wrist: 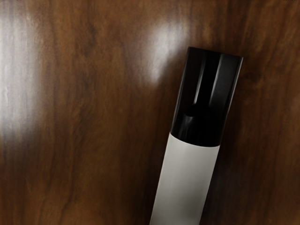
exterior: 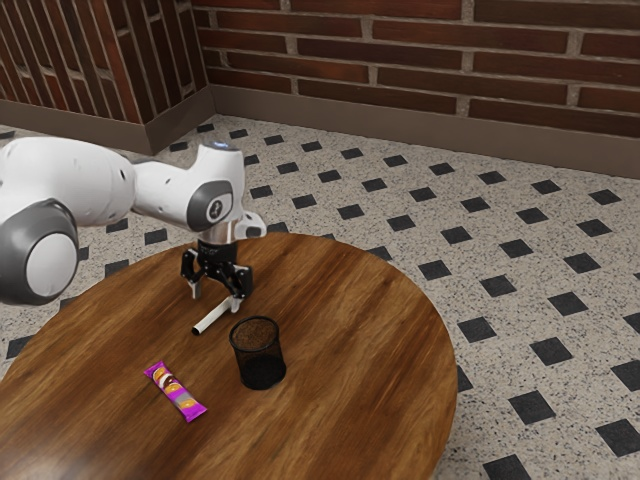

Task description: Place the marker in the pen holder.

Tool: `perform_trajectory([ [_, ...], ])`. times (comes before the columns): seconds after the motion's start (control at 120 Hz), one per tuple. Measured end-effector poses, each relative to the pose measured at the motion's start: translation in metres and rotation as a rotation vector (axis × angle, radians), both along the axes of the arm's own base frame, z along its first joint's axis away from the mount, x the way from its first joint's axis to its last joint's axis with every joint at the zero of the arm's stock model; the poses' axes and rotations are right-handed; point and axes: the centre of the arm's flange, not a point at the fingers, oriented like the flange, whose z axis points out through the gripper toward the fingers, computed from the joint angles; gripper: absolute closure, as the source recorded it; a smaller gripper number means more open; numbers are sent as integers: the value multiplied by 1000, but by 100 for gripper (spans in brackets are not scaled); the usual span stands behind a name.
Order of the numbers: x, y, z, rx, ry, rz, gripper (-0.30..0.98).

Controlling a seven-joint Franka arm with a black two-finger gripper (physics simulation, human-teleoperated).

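Observation:
My gripper is low over the table, its two fingers standing apart. The white marker lies slanted on the wood, black end toward the exterior view's left; its other end meets or overlaps the finger on the exterior view's right, and I cannot tell whether they touch. In the wrist view the marker runs off the lower edge, its black end pointing away from the hand. The black mesh pen holder stands upright beyond the marker, toward the exterior view's lower right, apart from the gripper.
A purple-and-orange wrapped bar lies left of the pen holder in the exterior view. The round wooden table ends in a curved edge, with tiled floor beyond and brick walls behind.

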Motion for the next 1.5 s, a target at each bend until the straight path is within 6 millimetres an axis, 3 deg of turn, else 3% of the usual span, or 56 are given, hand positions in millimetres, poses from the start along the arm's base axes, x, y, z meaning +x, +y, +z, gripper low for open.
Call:
perform_trajectory([
  [0.35, 7, 2, -12, -16, 1, -22, 2],
  [0.717, 8, 3, -6, -18, -7, -43, 61],
  [1.05, 8, 4, -3, -7, -12, -53, 76],
  [1.1, 9, 5, 6, -2, -24, -55, 77],
  [1.233, 10, 0, 51, 16, -105, -79, 78],
  [1.5, -25, -64, 133, 76, -442, -285, 79],
])
